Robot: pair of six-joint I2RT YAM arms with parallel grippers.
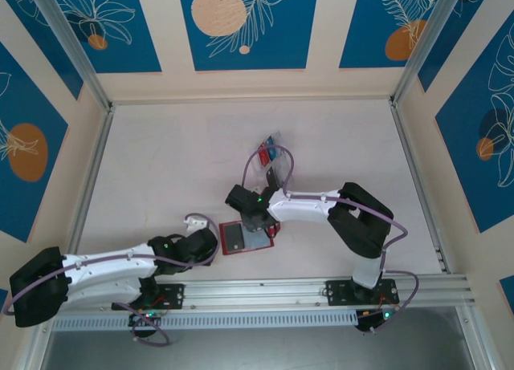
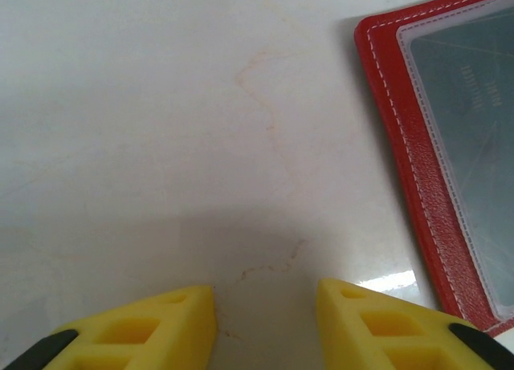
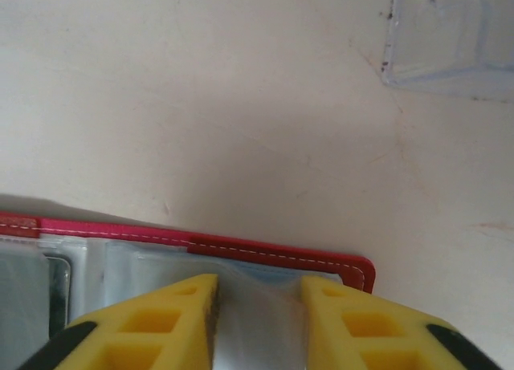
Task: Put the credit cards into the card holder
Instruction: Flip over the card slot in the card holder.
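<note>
The red card holder (image 1: pixel 245 239) lies open near the table's front, its grey-blue inside and clear sleeves facing up. My right gripper (image 1: pixel 255 223) is down on the holder's far edge (image 3: pixel 281 254). Its yellow fingers (image 3: pixel 345 322) press both sides of a clear sleeve, which bulges between them. A dark card (image 3: pixel 56 294) shows inside a sleeve further left. A red card (image 1: pixel 265 153) and a blue card (image 1: pixel 274 152) lie in the clear tray (image 1: pixel 269 163). My left gripper (image 1: pixel 195 222) hovers open over bare table, left of the holder's red edge (image 2: pixel 409 145), with nothing between its fingers (image 2: pixel 369 322).
The clear plastic tray (image 3: pixel 442 41) sits just beyond the card holder, to the right gripper's far right. Aluminium rails (image 1: pixel 88 177) frame the table on the left, right and front. Pale tabletop (image 2: pixel 161 105) stretches left of the holder.
</note>
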